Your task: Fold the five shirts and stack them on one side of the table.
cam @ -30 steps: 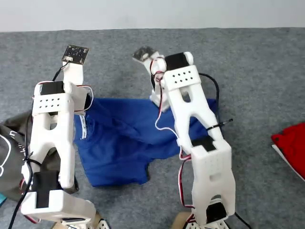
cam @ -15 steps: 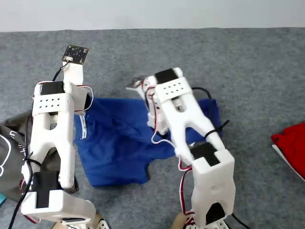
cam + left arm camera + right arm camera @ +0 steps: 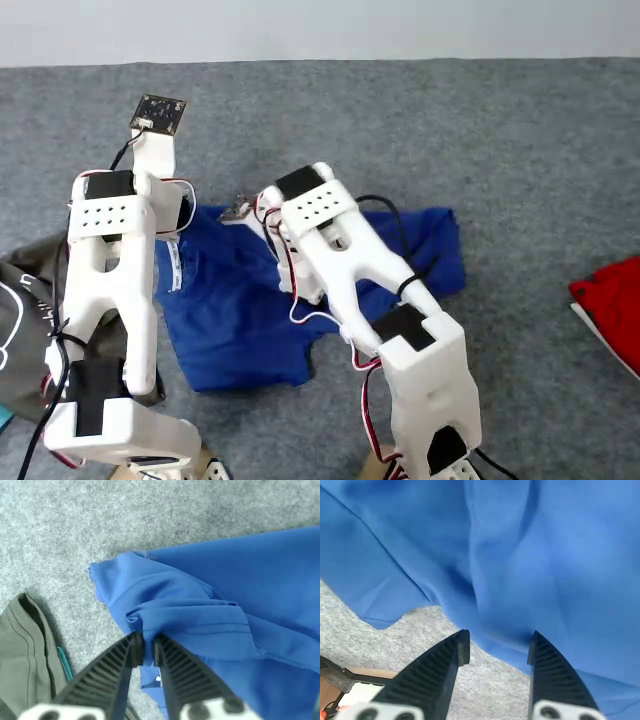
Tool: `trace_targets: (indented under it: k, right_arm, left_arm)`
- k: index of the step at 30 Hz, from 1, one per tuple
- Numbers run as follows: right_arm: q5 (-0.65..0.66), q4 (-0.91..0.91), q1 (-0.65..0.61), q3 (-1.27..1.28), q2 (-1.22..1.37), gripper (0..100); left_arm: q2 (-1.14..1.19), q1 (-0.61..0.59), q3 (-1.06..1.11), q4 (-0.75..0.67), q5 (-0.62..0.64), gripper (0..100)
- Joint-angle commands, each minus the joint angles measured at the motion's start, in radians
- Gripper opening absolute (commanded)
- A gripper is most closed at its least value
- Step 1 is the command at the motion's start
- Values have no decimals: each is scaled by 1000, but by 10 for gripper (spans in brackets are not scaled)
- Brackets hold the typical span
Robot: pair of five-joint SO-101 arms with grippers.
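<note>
Blue shirt [image 3: 240, 300]: lies rumpled and partly spread on the grey surface [image 3: 520, 150], between and under the two arms. One part is doubled over itself and the hems run unevenly.
Left gripper [image 3: 144, 647]: jaws pinched almost together on a bunched fold at the blue shirt's edge, on the side nearest the dark shirt [image 3: 25, 300].
Right gripper [image 3: 497, 647]: jaws spread apart with nothing held. It is poised just above the blue shirt near one hem, where bare surface shows beside the cloth.
Left arm [image 3: 110, 260]: stands along the blue shirt's edge on the dark shirt's side.
Right arm [image 3: 340, 250]: stretches over the middle of the blue shirt and covers part of it in the high view.
Dark shirt: a crumpled heap close beside the blue shirt. A strip of surface shows between the two in the left wrist view.
Red shirt [image 3: 610, 300]: well apart from the blue shirt, out past the right arm.
Surface: borders the blue shirt on every side.
</note>
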Motion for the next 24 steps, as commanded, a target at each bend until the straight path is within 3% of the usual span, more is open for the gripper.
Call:
trace_targets:
  k: [1, 13, 24]
  right_arm:
    - [15, 24, 1, -5, 24, 200]
    - [40, -134, 232, -60, 108, 199]
    - [43, -165, 271, -192, 128, 183]
  left_arm:
    - [-8, 0, -4, -14, 0, 6]
    - [-8, 0, -4, -14, -2, 6]
    - [-8, 5, -4, -15, -2, 6]
